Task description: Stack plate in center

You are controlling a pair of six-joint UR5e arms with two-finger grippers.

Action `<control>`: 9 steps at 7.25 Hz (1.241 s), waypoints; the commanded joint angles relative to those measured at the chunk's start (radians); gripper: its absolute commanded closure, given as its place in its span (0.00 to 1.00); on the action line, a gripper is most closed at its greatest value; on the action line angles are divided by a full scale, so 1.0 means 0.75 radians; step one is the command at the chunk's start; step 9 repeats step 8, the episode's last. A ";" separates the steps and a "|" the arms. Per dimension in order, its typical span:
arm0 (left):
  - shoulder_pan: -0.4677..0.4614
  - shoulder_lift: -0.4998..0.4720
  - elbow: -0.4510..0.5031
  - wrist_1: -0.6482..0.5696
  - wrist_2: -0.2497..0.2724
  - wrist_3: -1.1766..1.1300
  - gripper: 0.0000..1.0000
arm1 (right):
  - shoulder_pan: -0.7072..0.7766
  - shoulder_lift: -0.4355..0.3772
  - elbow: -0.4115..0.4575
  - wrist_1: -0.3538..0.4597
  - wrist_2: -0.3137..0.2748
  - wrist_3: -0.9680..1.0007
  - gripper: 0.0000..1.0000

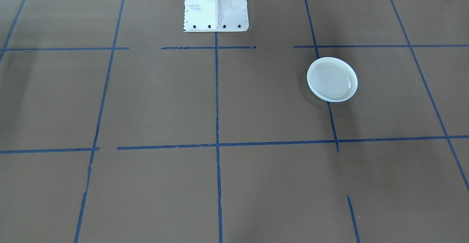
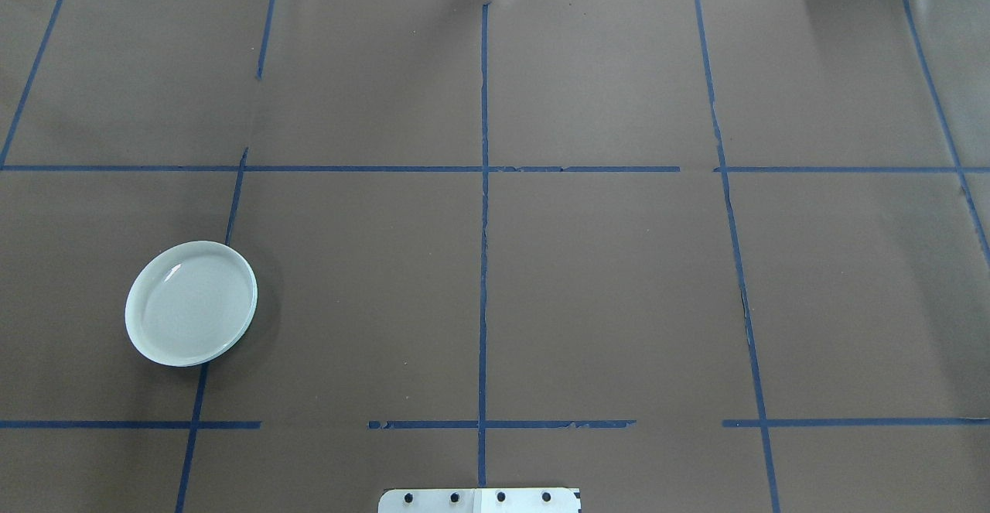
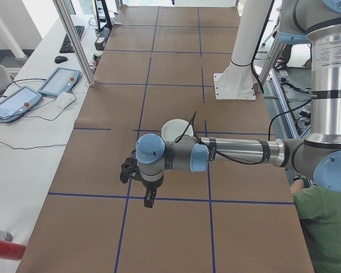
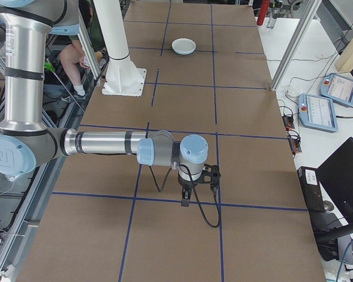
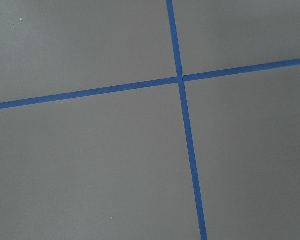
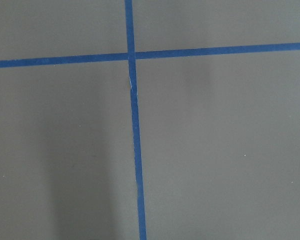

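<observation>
The center, a smooth pale blue-grey round plate (image 2: pixel 191 303), lies flat on the brown table on my left side, over a blue tape line (image 1: pixel 332 79). Thin layered rim lines show along its edge. In the exterior left view my left arm partly covers the plate (image 3: pixel 176 129). It is small and far off in the exterior right view (image 4: pixel 183 46). My left gripper (image 3: pixel 150 200) hangs fingers down over the table, nearer the camera than the plate. My right gripper (image 4: pixel 186 201) hangs over a tape line far from it. I cannot tell either gripper's state. Both wrist views show only table and tape.
The white robot pedestal (image 1: pixel 216 6) stands at the table's middle edge. Blue tape lines (image 2: pixel 483 265) divide the brown table. A person in green (image 3: pixel 324 227) sits beside the robot. Teach pendants (image 4: pixel 320 108) and cables lie on the white bench across the table.
</observation>
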 commanded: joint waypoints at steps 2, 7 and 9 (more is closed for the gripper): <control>0.000 0.007 -0.008 -0.002 0.001 0.001 0.00 | 0.000 0.000 0.000 0.000 0.000 0.000 0.00; 0.000 0.007 -0.036 -0.002 -0.007 -0.001 0.00 | 0.000 0.000 0.000 0.000 0.000 0.000 0.00; 0.000 0.009 -0.034 -0.002 0.001 -0.001 0.00 | 0.000 0.000 0.000 0.000 0.000 0.000 0.00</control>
